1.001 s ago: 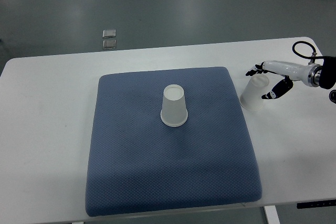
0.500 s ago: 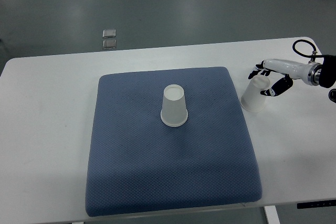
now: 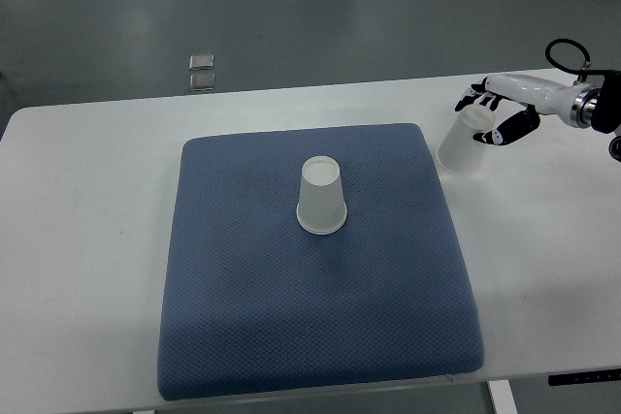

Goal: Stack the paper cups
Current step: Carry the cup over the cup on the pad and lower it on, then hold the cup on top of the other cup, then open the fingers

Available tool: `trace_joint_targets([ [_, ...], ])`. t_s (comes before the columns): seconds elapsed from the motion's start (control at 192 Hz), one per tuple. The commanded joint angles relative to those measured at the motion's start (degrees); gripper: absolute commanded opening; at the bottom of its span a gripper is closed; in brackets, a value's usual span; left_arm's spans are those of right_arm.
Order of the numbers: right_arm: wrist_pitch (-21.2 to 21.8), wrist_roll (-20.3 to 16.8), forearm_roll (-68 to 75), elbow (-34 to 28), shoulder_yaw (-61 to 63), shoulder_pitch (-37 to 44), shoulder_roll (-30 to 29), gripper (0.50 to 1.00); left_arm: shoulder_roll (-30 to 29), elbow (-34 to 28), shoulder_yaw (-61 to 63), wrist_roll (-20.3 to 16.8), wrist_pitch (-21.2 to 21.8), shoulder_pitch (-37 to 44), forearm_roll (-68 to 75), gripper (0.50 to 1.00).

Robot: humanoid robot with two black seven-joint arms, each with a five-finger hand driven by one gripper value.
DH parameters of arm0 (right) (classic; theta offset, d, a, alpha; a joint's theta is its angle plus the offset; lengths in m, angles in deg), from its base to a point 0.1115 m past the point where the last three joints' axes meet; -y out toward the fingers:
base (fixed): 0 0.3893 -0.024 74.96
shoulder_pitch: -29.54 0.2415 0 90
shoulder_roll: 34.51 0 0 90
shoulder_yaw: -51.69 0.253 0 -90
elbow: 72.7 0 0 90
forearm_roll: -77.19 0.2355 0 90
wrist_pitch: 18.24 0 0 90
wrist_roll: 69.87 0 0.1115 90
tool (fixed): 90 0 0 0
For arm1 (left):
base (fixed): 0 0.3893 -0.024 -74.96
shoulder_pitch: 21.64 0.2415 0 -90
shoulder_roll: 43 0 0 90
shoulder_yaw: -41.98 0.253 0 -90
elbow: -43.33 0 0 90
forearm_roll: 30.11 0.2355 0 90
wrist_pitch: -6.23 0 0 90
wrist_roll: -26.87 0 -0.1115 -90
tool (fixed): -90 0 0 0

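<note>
The held paper cup (image 3: 463, 147) could slip or buckle, since the right hand (image 3: 493, 115) pinched only its base end, apparently lifted just off the worktop (image 3: 87, 239) at the blue mat's (image 3: 320, 336) two o'clock corner. The arm reached in from three o'clock, fingers (image 3: 473, 96) closed around that tilted, inverted cup, well apart from the inverted target cup (image 3: 321, 197) at mat centre.

white-shelled robot hand (image 3: 493, 113) with black fingers, silver wrist ring, looping black cable (image 3: 563, 50).
</note>
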Motion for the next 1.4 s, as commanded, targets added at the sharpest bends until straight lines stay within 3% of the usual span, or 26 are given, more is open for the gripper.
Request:
trace_joint_targets([
  [0.0, 0.5, 0.1, 0.8, -1.4, 0.2, 3.0, 1.1, 0.641, 0.0, 0.0, 0.0, 0.0, 0.0, 0.0, 0.0, 1.0],
  [0.302, 3.9, 0.0, 4.2, -8.0, 0.3, 11.4, 1.7, 0.643, 0.0, 0.0, 0.0, 0.0, 0.0, 0.0, 0.0, 1.0],
  [0.448, 8.0, -0.3, 4.7, -12.5, 0.3, 17.2, 0.7, 0.641, 0.0, 0.0, 0.0, 0.0, 0.0, 0.0, 0.0, 1.0],
  [0.599, 9.9, -0.5, 4.7, -15.5, 0.4, 19.4, -1.3, 0.641, 0.0, 0.0, 0.0, 0.0, 0.0, 0.0, 0.0, 1.0],
  [0.902, 18.6, -0.7, 4.9, -17.0, 0.5, 20.7, -6.8, 0.641, 0.0, 0.0, 0.1, 0.0, 0.1, 0.0, 0.0, 1.0],
  [1.397, 19.7, -1.8, 7.7, -17.0, 0.4, 18.4, -8.3, 0.639, 0.0, 0.0, 0.0, 0.0, 0.0, 0.0, 0.0, 1.0],
])
